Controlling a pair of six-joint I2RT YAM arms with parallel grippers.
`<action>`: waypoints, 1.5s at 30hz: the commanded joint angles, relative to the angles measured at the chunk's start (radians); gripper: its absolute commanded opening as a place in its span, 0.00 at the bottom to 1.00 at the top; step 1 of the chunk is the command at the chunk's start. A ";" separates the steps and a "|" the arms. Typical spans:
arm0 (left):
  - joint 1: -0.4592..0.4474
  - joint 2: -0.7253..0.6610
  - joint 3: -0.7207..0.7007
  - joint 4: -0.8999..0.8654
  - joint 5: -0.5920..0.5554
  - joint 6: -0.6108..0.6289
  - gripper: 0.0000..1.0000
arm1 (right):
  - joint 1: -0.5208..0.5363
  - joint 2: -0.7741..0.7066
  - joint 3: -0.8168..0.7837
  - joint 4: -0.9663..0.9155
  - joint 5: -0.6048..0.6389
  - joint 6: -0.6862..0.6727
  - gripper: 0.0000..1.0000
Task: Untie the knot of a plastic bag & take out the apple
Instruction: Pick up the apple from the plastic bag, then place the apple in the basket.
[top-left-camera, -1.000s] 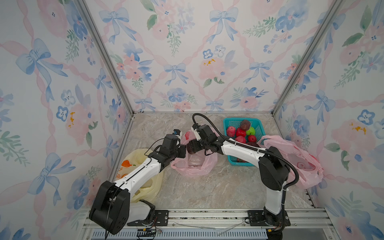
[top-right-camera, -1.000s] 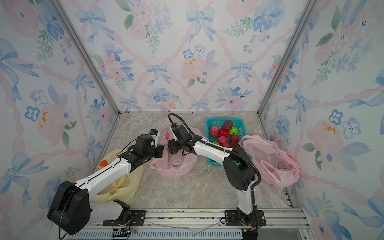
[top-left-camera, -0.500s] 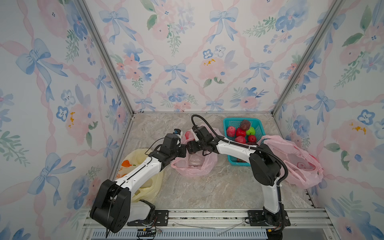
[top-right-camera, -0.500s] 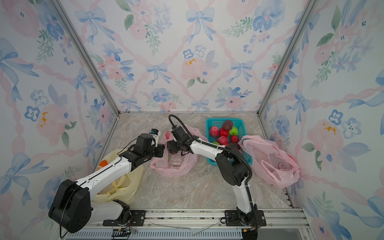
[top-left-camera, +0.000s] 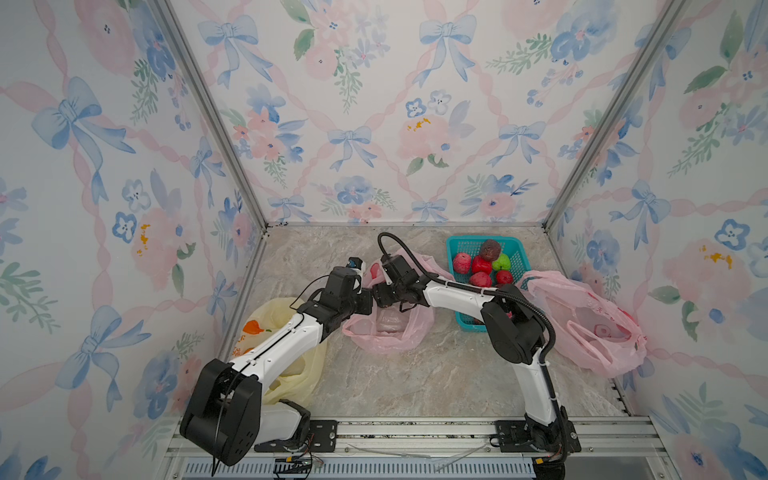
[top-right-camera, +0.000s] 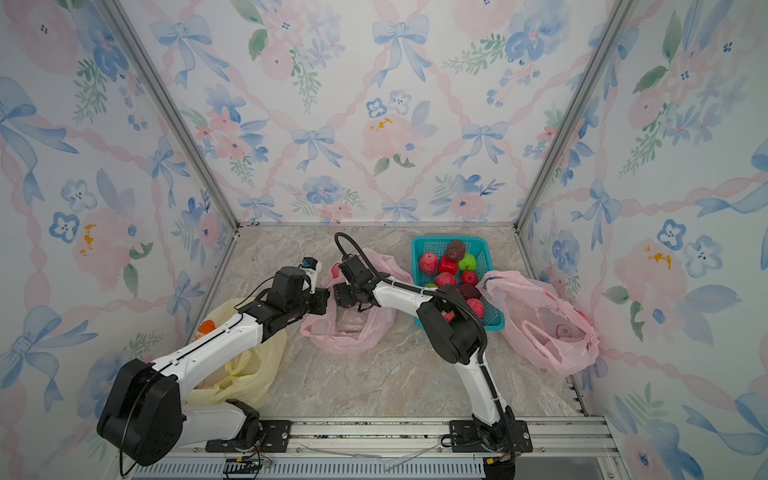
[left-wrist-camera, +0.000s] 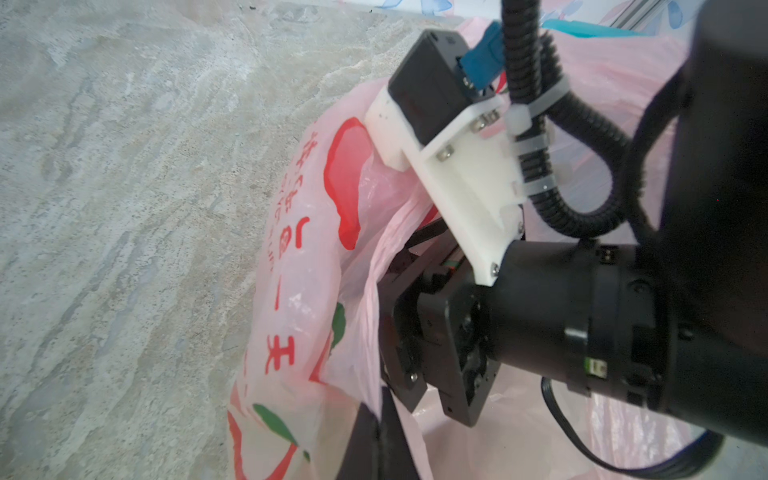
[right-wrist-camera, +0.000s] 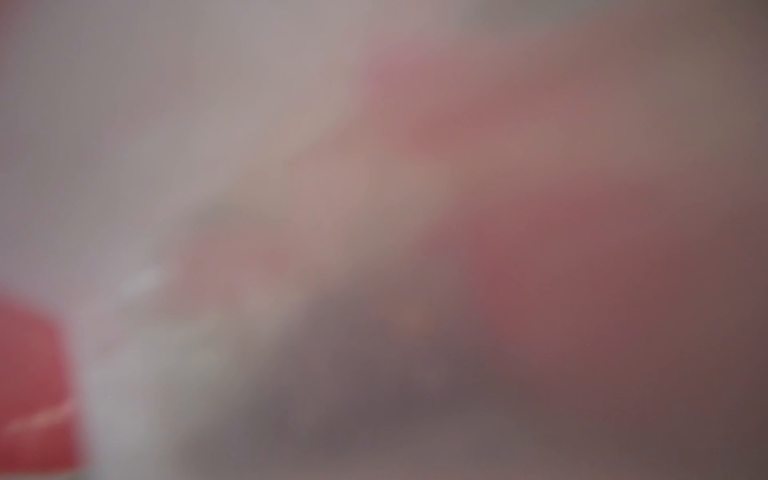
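We hold pink bag (top-left-camera: 390, 328) beside basket (top-left-camera: 457, 245). Left gripper (top-left-camera: 368, 300) pinched on bag rim, likely keeping mouth open. Right gripper (top-left-camera: 380, 296) inside mouth, jaws hidden, can't tell. Apple unseen, wrist view blurred; likely inside.

teal basket (top-left-camera: 457, 249) of fruit, yellow bag (top-left-camera: 286, 316)

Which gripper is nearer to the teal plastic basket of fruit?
Right. The right gripper sits inside the pink bag's open mouth, on the side facing the teal plastic basket. The left gripper meets it from the bag's far side.
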 joint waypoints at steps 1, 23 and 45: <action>-0.006 0.008 0.026 -0.004 0.002 0.023 0.00 | -0.019 0.007 0.013 0.008 -0.011 0.017 0.71; -0.009 -0.011 0.061 -0.012 -0.004 0.048 0.00 | -0.161 -0.569 -0.396 0.212 -0.557 -0.002 0.62; -0.079 0.000 0.154 0.173 0.152 0.200 0.00 | -0.683 -0.931 -0.657 -0.201 -0.091 -0.131 0.66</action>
